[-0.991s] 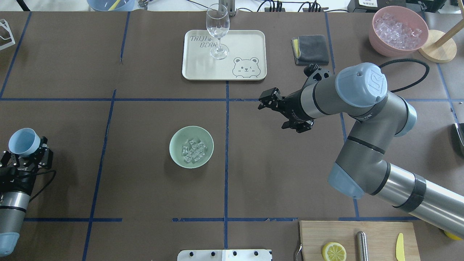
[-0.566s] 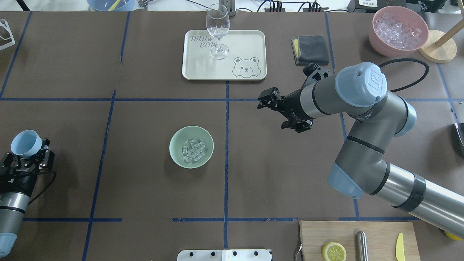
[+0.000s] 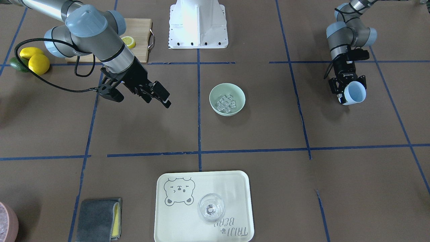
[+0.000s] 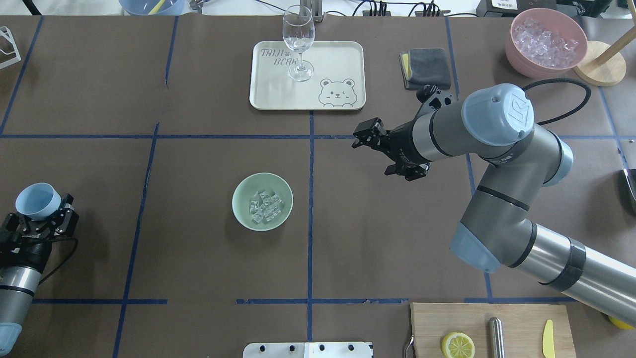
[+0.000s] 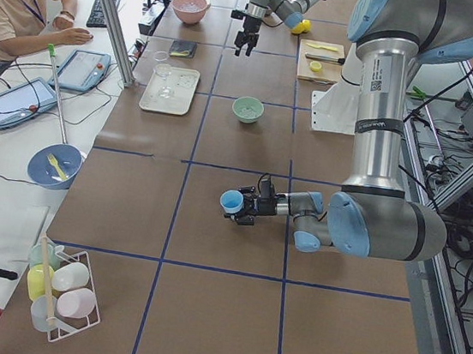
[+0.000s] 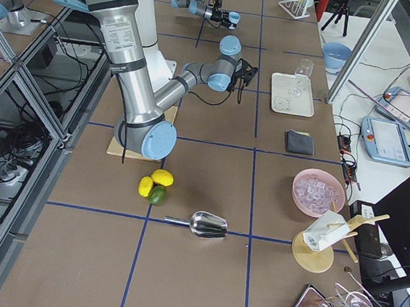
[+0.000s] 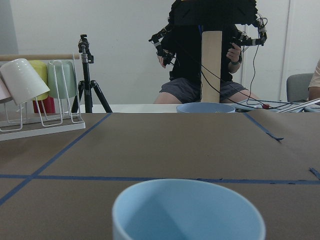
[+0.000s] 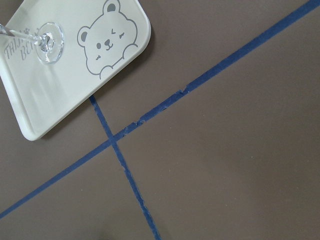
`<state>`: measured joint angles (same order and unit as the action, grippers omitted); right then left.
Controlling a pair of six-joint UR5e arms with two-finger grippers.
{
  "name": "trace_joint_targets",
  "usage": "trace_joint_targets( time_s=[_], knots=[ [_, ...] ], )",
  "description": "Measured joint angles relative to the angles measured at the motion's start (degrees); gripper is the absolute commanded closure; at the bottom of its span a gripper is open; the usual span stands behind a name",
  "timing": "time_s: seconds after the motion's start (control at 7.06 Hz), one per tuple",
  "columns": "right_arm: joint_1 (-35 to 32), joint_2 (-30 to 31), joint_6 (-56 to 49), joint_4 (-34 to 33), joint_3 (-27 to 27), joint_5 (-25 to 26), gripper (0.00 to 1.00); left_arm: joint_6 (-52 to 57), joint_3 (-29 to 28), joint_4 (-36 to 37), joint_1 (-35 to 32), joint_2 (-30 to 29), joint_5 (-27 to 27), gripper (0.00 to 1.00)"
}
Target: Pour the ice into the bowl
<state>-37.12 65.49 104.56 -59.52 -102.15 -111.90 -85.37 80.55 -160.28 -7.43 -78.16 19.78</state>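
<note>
Overhead exterior: ice [image 4: 265, 205] sits in the mint-green bowl [image 4: 238, 195] mid-table. Far left, the left gripper [image 4: 43, 215] clasps an empty blue cup [image 4: 34, 200]; the right gripper [image 4: 372, 156] hangs spread, holding nothing. Let go before sitting flat, the cup could topple.

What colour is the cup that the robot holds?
Light blue. The cup shows best in the front-facing view.
</note>
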Motion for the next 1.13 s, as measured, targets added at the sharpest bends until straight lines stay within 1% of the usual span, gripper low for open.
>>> trace_joint_targets(
  time_s=[0.14, 0.28, 0.57, 0.99, 1.13],
  knots=[
    [0.0, 0.0, 0.2, 0.0, -0.5, 0.1, 0.00, 0.7, 0.1, -0.8, 0.4, 0.4, 2.0, 0.00],
    [0.0, 0.1, 1.0, -0.1, -1.1, 0.3, 0.00, 2.8, 0.9, -3.2, 0.8, 1.7, 4.6, 0.00],
    [0.3, 0.2, 2.2, -0.2, -1.9, 0.8, 0.00, 8.4, 2.5, -10.5, 1.5, 5.4, 8.5, 0.00],
    [0.9, 0.3, 2.4, -0.2, -1.9, 1.8, 0.00, 16.4, 3.1, -16.8, 2.3, 8.1, 16.1, 0.00],
    [1.0, 0.3, 2.4, -0.2, -1.9, 1.8, 0.00, 19.7, 4.2, -18.7, 2.4, 9.4, 18.8, 0.00]
  ],
)
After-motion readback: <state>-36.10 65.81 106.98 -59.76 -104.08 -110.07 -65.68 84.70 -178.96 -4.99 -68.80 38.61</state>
